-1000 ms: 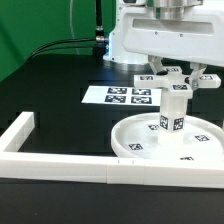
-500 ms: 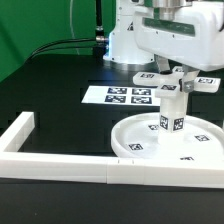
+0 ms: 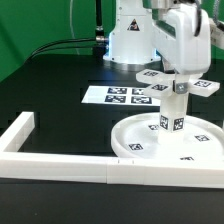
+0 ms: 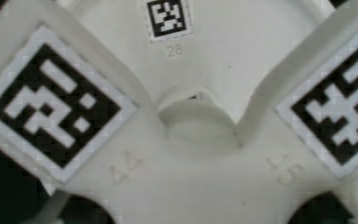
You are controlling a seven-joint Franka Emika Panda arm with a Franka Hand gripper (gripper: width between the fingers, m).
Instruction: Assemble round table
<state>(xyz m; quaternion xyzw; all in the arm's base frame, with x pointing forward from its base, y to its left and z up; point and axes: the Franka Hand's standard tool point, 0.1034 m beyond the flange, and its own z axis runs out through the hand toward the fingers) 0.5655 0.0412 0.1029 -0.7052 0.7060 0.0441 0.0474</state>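
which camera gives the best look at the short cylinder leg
The exterior view: the short cylinder leg stands upright on the round disc, its tags visible, under the cross-shaped piece. The wrist view shows mostly the cross-shaped piece from close up; the leg is partly hidden beneath it.

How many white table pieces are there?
3: the round disc lying flat, the leg standing upright on it, and the cross-shaped piece at the leg's top. None seems hidden.
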